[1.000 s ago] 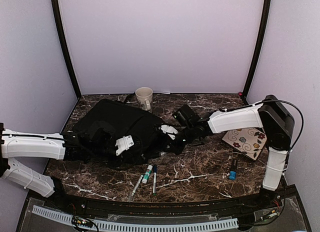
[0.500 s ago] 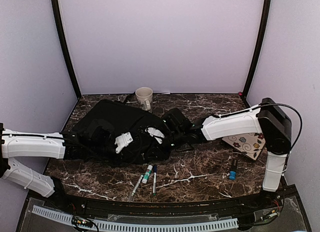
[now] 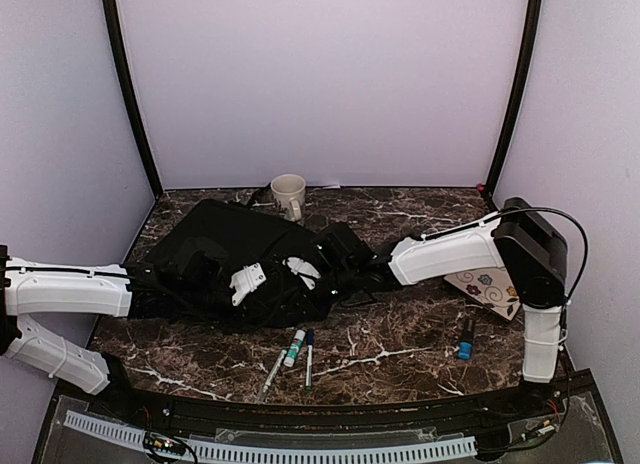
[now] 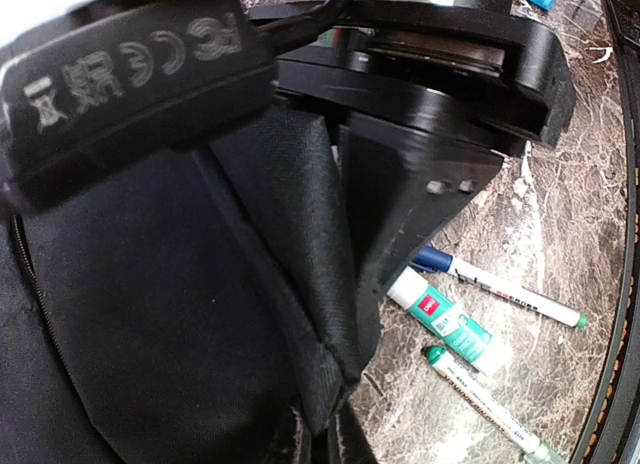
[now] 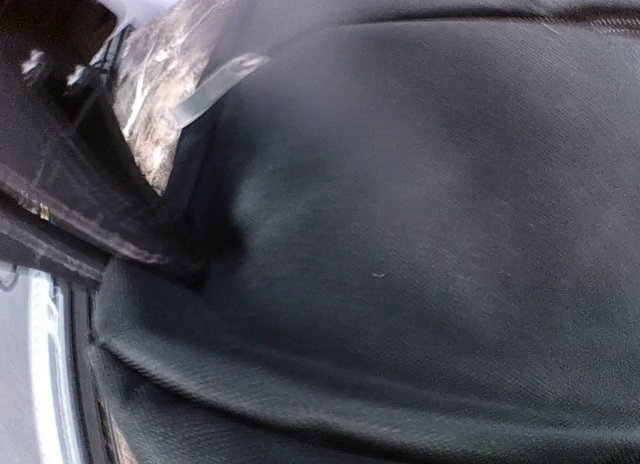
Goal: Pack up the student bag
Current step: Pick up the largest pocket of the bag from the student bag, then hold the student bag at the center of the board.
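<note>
Located the student bag (image 3: 215, 249) slumped flat over the left half of the worktop (image 3: 400, 334), closer to the far edge than the near one. Logged the left pincer (image 3: 247, 282) at the bag's near right part, reaching in from the left edge. From the left wrist view, read it as nipped narrow on a raised fold of black cloth, tenting a flap upward. Logged the right pincer (image 3: 305, 269) just beside it, reaching across from the right edge and pressed against or into that same end of the bag. Cannot tell wide from narrow there: only close black cloth in the right wrist view, black on black from above. Cannot confirm any load in it.

Counted loose items outside the bag:
- two pens (image 3: 295, 347) and a glue stick clustered by the near edge, just short of the bag
- a blue-capped marker (image 3: 466, 338) toward the near right corner
- a flowered pouch (image 3: 492, 284) at the right edge, partly under the right arm
- a mug (image 3: 288, 195) at the far edge, just beside the bag

Judged step in hand: holding the mouth open on the left while working the right side into the opening, either delivering something or finding the gap. Judged the task well short of done, given so much unpacked.

Next move, as a guess: hold the flap high and taut, back the right arm out without dragging cloth, then fetch the pens and glue stick nearest the opening.
</note>
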`<state>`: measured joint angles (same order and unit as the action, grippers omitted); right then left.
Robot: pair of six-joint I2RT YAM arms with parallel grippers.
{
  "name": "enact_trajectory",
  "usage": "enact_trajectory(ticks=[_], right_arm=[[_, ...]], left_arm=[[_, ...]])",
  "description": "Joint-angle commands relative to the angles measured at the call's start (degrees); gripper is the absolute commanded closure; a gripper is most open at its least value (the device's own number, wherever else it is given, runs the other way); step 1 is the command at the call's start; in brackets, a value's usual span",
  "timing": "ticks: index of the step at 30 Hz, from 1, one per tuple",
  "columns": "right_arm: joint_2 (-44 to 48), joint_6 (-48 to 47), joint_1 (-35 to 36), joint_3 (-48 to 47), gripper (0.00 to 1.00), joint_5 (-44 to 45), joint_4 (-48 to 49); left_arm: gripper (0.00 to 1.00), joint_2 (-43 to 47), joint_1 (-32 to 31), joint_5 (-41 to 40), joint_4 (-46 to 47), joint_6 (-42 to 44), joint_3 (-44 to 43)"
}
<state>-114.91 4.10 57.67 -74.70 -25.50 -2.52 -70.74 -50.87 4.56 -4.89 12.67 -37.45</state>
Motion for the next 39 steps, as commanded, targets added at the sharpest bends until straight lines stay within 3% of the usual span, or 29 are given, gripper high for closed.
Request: enact_trajectory(ticks=[1,8,16,26,29,31,32,33,36,37,38,39], right_arm=[[-0.73,0.83,0.51,-1.61,0.88,-0.50,2.43],[4.02,-2.80,-0.54,1.58,1.00,-0.09,-1.86],[7.29,-6.60,-3.58,6.14,1.00,2.31,-7.57],[5.51,-12.03,-9.51,3.64,1.00,8.29,-10.81],[5.49,-12.76,-10.96,3.10,1.00,6.42,-12.44],[5.76,-14.23,-11.05,2.17,1.00,0.13,-15.53],[6.17,-14.27,-10.61,2.09,1.00,-2.68,-16.83],[6.33,-13.60,-10.01,1.61,1.00,-4.73,-18.36],[6.27,-10.74,-7.96,0.32,1.00,-9.81,-21.15],[6.19,-10.32,-7.15,0.07,1.00,-10.19,-21.11],[5.82,-10.06,-6.35,-0.76,1.00,-10.75,-21.31],[5.01,-10.02,-6.00,-1.82,1.00,-11.72,-22.61]], left_arm=[[1.00,1.28,-0.28,3.60,2.88,-0.22,0.27],[1.00,1.96,-0.19,2.20,1.87,0.72,0.62],[1.00,1.21,-0.19,2.82,0.50,2.16,0.54],[1.00,2.13,-0.28,4.77,-6.59,1.24,-2.15],[1.00,2.64,-0.28,1.30,-10.24,-0.39,-3.31],[1.00,3.39,-0.28,-1.94,-10.94,-2.68,-3.33],[0.98,3.91,-0.28,-3.64,-10.45,-3.76,-3.07],[0.88,4.39,-0.28,-4.99,-9.50,-4.80,-2.79],[0.55,6.33,-0.35,-3.89,-6.59,-7.00,-2.25],[0.28,7.38,-0.97,-3.03,-4.89,-5.78,-1.49],[0.19,8.95,-2.27,-3.89,-2.80,-4.15,0.08],[0.16,10.38,-3.44,-4.65,-0.28,-2.15,1.37]])
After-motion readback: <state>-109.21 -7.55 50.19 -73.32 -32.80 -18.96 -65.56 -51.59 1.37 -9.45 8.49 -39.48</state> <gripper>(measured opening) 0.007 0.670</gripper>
